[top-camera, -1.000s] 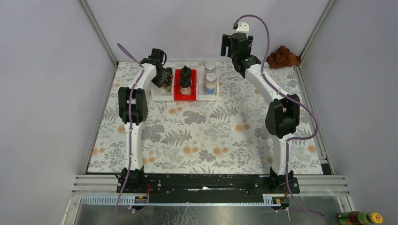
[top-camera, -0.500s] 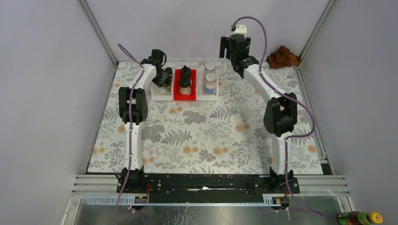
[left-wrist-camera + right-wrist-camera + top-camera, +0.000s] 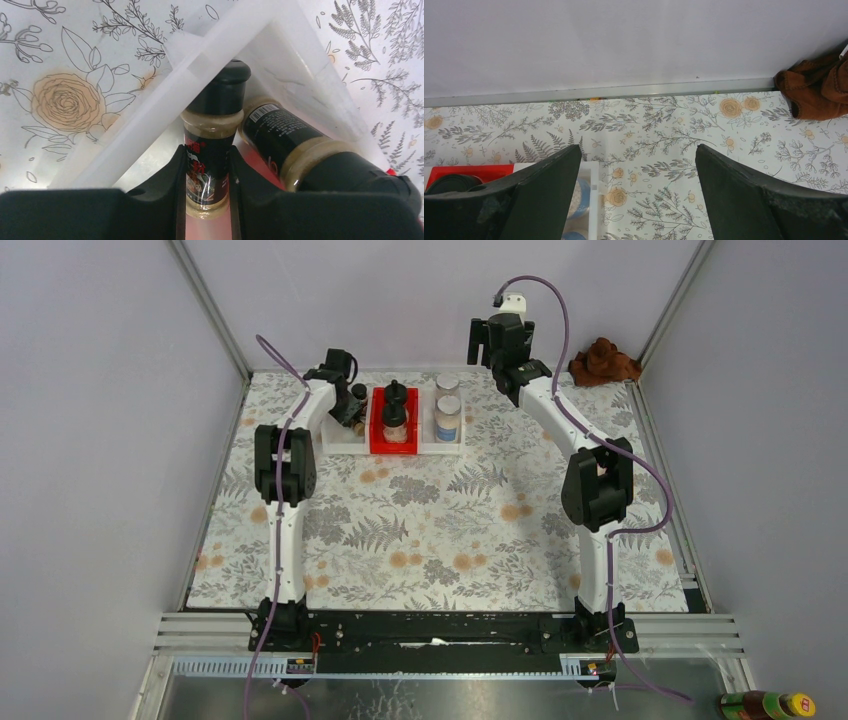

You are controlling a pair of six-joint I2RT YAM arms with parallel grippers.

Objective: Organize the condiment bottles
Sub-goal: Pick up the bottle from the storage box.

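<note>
Left claw (image 3: 206,167): clenched on the labelled body of a slim dark jar (image 3: 216,117), below its black cap.
Held jar: inside the left white bin (image 3: 165,107), cap toward a corner; second dark jar (image 3: 290,137) just beside it.
Right claw (image 3: 639,160): released, nothing grasped, raised near the back wall.
Other jars: clear pair (image 3: 396,410) in the red bin (image 3: 376,428); silver-lidded pair (image 3: 447,418) in the right bin.
Handling: judged light, rigid and smooth-sided, so slip is possible; best taken at mid-body, not the cap.
</note>
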